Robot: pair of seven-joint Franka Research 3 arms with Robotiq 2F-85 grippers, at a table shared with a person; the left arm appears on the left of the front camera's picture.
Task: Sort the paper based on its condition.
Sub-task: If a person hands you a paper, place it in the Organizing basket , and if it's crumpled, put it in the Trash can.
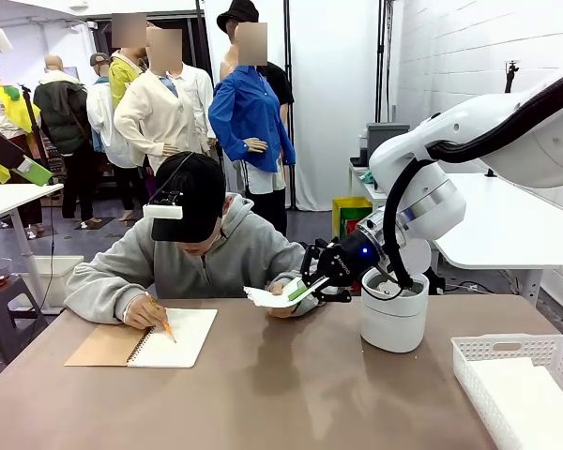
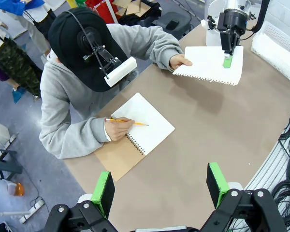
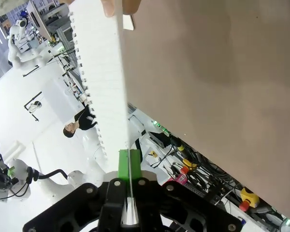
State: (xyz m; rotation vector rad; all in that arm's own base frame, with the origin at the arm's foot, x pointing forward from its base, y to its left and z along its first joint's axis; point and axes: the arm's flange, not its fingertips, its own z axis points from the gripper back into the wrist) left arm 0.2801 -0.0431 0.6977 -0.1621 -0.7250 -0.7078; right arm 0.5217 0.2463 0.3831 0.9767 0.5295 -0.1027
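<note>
R gripper (image 1: 302, 289) clamped on near edge of smooth paper (image 1: 266, 298); person's hand (image 2: 180, 61) holds far edge. Handover unfinished, I reckon; sheet unsorted. Bin (image 1: 394, 323) just behind gripper, basket (image 1: 507, 349) further right. L gripper (image 2: 159, 186) spread, empty.

- The right gripper (image 3: 129, 164) has its green pads pressed together on the near edge of a smooth white paper sheet (image 3: 104, 72).
- The sheet's left edge is ragged with torn spiral-binding holes.
- At the top of the frame, the person's fingers (image 3: 121, 6) pinch the far end.
- The brown table (image 3: 222, 82) lies beside the sheet.
- Cables (image 3: 193, 169) hang past the table's edge.
</note>
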